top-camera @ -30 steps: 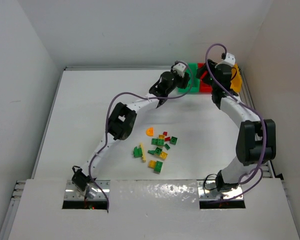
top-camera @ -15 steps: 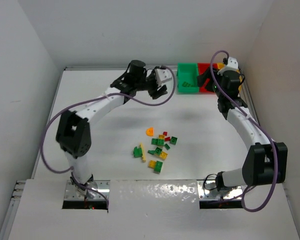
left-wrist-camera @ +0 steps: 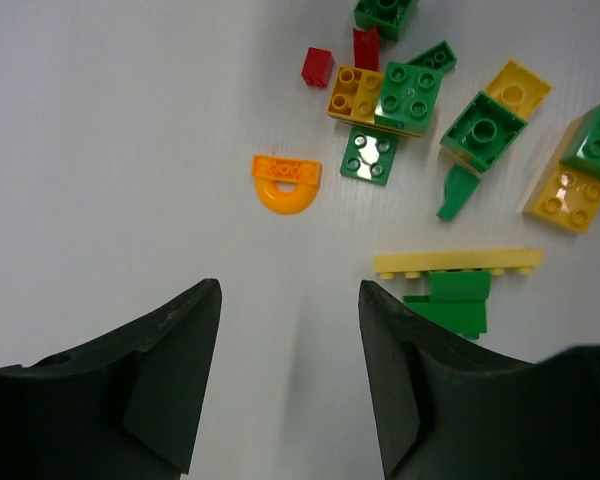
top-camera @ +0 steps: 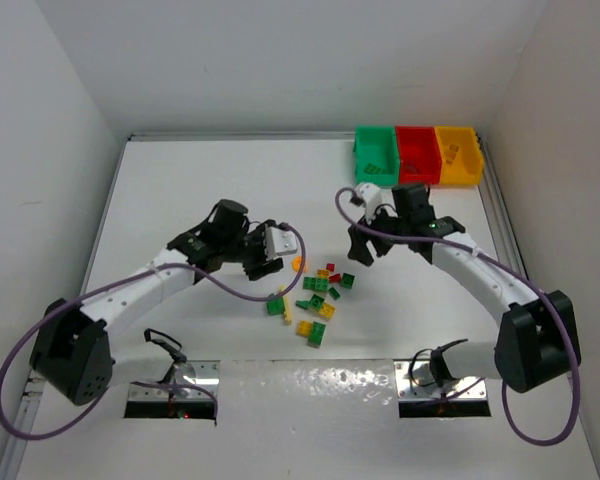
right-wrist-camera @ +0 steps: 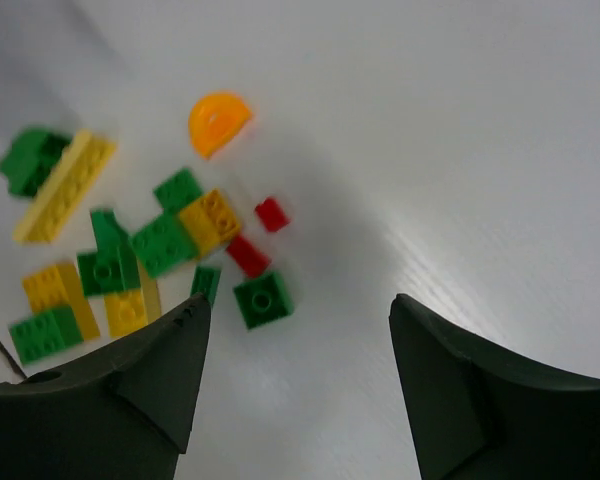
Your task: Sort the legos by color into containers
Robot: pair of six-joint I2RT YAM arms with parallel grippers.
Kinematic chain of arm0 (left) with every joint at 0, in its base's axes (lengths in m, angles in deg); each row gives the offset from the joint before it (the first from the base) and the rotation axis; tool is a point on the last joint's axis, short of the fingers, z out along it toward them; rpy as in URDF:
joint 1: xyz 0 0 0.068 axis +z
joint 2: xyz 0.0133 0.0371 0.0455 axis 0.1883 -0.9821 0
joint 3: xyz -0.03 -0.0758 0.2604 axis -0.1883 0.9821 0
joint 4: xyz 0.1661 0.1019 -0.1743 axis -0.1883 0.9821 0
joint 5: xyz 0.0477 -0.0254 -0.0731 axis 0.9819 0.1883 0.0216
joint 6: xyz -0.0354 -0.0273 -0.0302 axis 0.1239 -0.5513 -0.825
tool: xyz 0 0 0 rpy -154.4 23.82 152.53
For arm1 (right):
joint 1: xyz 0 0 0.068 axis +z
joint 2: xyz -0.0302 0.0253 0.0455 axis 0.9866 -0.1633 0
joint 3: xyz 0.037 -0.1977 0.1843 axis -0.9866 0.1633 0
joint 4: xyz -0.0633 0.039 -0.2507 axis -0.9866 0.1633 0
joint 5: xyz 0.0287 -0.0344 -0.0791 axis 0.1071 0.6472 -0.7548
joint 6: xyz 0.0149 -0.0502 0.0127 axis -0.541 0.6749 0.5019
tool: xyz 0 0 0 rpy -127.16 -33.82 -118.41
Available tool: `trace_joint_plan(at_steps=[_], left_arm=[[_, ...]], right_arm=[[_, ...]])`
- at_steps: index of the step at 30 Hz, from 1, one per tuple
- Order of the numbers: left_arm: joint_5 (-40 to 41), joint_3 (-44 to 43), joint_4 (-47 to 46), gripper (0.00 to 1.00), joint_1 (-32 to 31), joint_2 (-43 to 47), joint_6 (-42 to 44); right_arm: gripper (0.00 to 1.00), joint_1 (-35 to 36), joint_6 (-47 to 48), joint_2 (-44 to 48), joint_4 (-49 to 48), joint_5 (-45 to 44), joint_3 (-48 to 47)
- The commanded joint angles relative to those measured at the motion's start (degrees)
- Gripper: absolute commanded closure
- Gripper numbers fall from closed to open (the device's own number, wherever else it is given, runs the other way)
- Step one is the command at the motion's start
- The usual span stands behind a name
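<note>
A second ago both arms were far back at the bins. Now both have come down to the pile of legos (top-camera: pixel 315 295) in the middle of the desk (top-camera: pixel 180 190). The left tool (top-camera: pixel 268 255) hangs just left of the pile and the right tool (top-camera: pixel 360 245) just right of it. Both tools are spread wide with nothing in them. It looks like a drop-off is done and a new pick is next. Many bricks are not sorted yet.

Only the top view shows the green bin (top-camera: pixel 376 178), the red bin (top-camera: pixel 417 178) and the yellow bin (top-camera: pixel 458 178), well apart from the pile. Each seems to have small bits inside.

The left wrist view is sharp. It shows the orange half-round piece (left-wrist-camera: pixel 286 184) alone, ahead of the left tool (left-wrist-camera: pixel 290 300), and a long yellow flat piece (left-wrist-camera: pixel 457 262) touching a green brick. The right wrist view is blurry, with the right tool (right-wrist-camera: pixel 300 310) near a small green brick (right-wrist-camera: pixel 262 298).
</note>
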Motion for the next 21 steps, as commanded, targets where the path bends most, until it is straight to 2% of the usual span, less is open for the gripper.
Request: trace_joint_plan(at_steps=[1,2,4,5,10,16,21], left_arm=[[2.93,6.51,-11.39,0.45,0.46,8.09,-10.91],[6.24,10.01,-17.43,0.45,0.37,9.23,-16.34],[10.3,12.76,-21.25,0.46,0.29,11.17,-20.77],[14.93,13.21,-22.57,0.46,0.37,11.35,-24.35],[28.14,17.59,-28.9,0.46,0.29,14.07,-31.68],[35.09,20.76,-29.35,0.46,0.37,17.68,-32.83],[34.23,21.03,-28.39,0.46,0.37,18.47,-32.12]], right_arm=[[0.29,4.15,17.52,0.4,11.11,1.26,1.98],[0.28,4.78,19.01,0.92,10.24,0.8,3.9],[0.28,6.27,19.29,0.84,9.09,-0.95,5.41],[0.28,6.88,19.2,0.67,8.39,-1.83,6.11],[0.3,13.21,16.92,-3.72,1.38,-5.69,8.57],[0.3,14.36,18.32,-8.64,-5.66,-10.62,10.69],[0.34,14.36,18.59,-11.64,-7.26,-13.26,9.28]])
